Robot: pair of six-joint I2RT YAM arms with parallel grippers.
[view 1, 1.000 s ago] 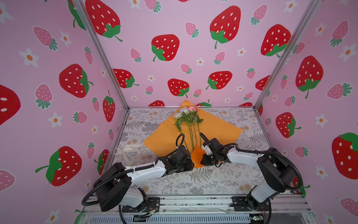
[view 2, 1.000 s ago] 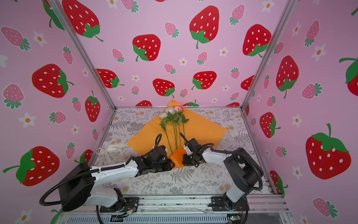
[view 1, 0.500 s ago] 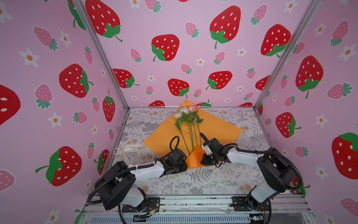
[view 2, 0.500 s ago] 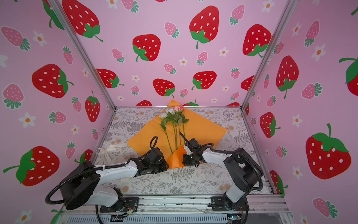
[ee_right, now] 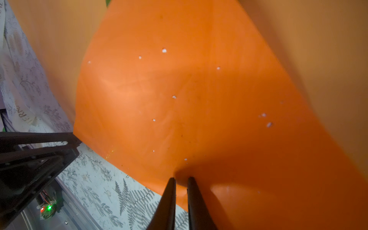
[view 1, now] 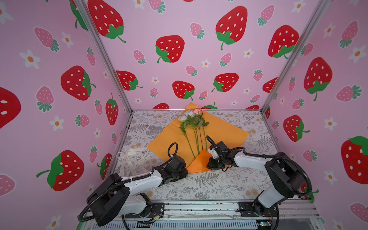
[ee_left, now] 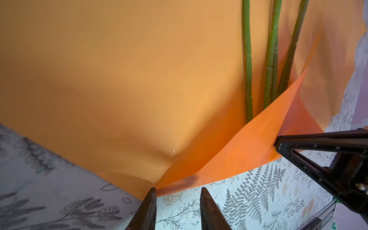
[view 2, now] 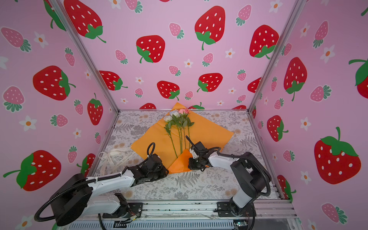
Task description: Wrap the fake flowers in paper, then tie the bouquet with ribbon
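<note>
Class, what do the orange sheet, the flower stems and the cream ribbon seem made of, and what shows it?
Orange sheet: probably thin matte paper; its corner stands folded up. Stems: likely moulded plastic; uniform green with ridged joints. Ribbon: apparently soft fabric; limp loops, printed lettering.

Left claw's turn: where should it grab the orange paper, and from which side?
Probably the near-left edge of the paper, right beside the folded-up flap. Elsewhere the sheet lies flat on the table, but the fold seems to lift the edge there. Come in low from the near side, one finger sliding under. The left claw sits open at that spot.
</note>
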